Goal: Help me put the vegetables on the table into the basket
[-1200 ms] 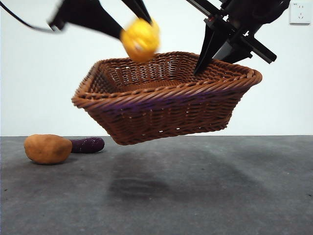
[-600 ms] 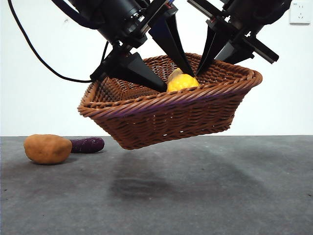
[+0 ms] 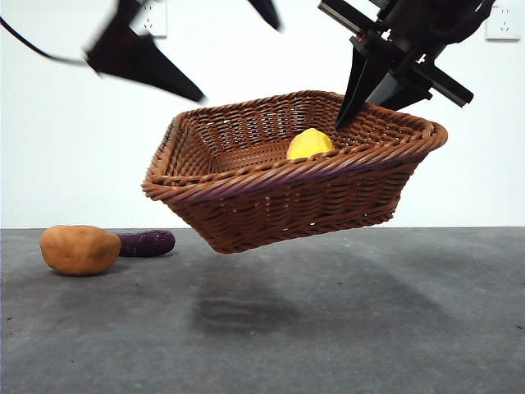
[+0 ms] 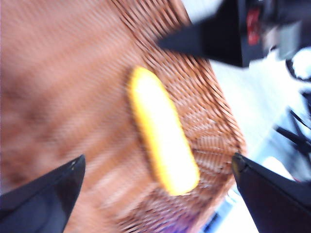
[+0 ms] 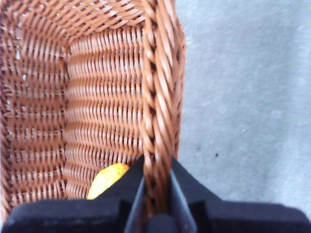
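Note:
The wicker basket (image 3: 279, 176) hangs tilted in the air above the table (image 3: 328, 328). My right gripper (image 3: 344, 115) is shut on its far right rim, and the right wrist view shows the jaws of this gripper (image 5: 156, 182) clamped on the braided rim (image 5: 158, 97). The bumpy yellow vegetable (image 3: 309, 144) lies inside the basket, also seen in the left wrist view (image 4: 163, 141) and the right wrist view (image 5: 108, 180). My left gripper (image 3: 238, 64) is open and empty, above the basket's left side. The orange-brown potato (image 3: 79, 249) and purple eggplant (image 3: 148, 243) lie on the table at the far left.
A white wall stands behind the table, with a socket (image 3: 502, 20) at the top right. The basket casts a shadow (image 3: 246, 308) on the table beneath it. The right gripper's black body (image 4: 218, 39) shows in the left wrist view beyond the basket rim.
The left gripper lowered the yellow vegetable into the basket, let it go and has lifted away up and to the left. The basket shifted slightly right. Potato and eggplant have not moved.

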Robot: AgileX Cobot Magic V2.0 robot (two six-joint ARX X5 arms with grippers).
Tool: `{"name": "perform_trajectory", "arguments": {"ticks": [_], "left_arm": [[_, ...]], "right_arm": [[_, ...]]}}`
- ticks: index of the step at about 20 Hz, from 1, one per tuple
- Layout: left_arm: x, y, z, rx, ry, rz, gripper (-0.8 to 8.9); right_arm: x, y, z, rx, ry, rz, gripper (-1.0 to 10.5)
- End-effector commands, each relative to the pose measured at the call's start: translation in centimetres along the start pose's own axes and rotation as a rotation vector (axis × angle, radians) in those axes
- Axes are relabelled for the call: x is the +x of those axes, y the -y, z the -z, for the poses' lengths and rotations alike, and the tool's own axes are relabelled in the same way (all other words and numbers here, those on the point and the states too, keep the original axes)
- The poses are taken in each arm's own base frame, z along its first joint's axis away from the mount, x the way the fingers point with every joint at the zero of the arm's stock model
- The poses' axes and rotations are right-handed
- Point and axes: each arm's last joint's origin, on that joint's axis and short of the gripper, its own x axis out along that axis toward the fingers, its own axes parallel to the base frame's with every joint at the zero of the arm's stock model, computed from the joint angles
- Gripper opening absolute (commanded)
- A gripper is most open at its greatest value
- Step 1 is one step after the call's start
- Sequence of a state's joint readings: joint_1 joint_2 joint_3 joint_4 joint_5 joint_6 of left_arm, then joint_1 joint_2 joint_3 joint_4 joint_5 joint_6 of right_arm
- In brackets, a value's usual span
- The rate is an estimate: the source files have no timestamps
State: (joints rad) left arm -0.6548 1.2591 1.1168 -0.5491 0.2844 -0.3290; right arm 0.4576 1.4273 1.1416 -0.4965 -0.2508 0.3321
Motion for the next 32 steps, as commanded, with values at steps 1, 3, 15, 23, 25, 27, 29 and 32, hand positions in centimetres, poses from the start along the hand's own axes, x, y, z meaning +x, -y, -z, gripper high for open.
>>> {"name": "perform_trajectory", "arguments": {"ticks": [1, 3, 15, 23, 25, 27, 29, 32], "left_arm": [[-3.2, -1.2, -0.1, 0.054, 0.086, -0.147, 5.03], [-5.7, -2.9, -0.1, -0.005, 0.144, -0.303, 5.03], [-3.4, -17.8, -4.0, -0.589, -0.042, -0.508, 5.03], [1.2, -21.4, -5.4, -0.876, -0.169, -0.560, 5.03], [2.5, -22.2, -5.0, -0.887, -0.197, -0.571, 5.03], [3.6, -22.9, -4.5, -0.903, -0.226, -0.594, 5.03], [4.7, -23.5, -4.1, -0.915, -0.242, -0.601, 5.03], [5.9, -24.1, -4.0, -0.928, -0.230, -0.600, 5.03]], "right_arm": [[0.0, 0.3, -0.2, -0.001, 0.011, -0.010, -0.1], [-0.2, 0.6, -0.4, -0.006, 0.016, -0.011, -0.1], [-0.3, 0.9, -0.5, -0.064, 0.010, -0.044, -0.1], [-0.3, 0.9, -0.5, -0.114, 0.018, -0.044, -0.1], [-0.3, 0.8, -0.6, -0.122, 0.027, -0.047, -0.1], [-0.3, 0.8, -0.6, -0.135, 0.027, -0.047, -0.1], [-0.3, 0.8, -0.6, -0.139, 0.028, -0.047, -0.1], [-0.3, 0.9, -0.6, -0.159, 0.023, -0.045, -0.1]]}}
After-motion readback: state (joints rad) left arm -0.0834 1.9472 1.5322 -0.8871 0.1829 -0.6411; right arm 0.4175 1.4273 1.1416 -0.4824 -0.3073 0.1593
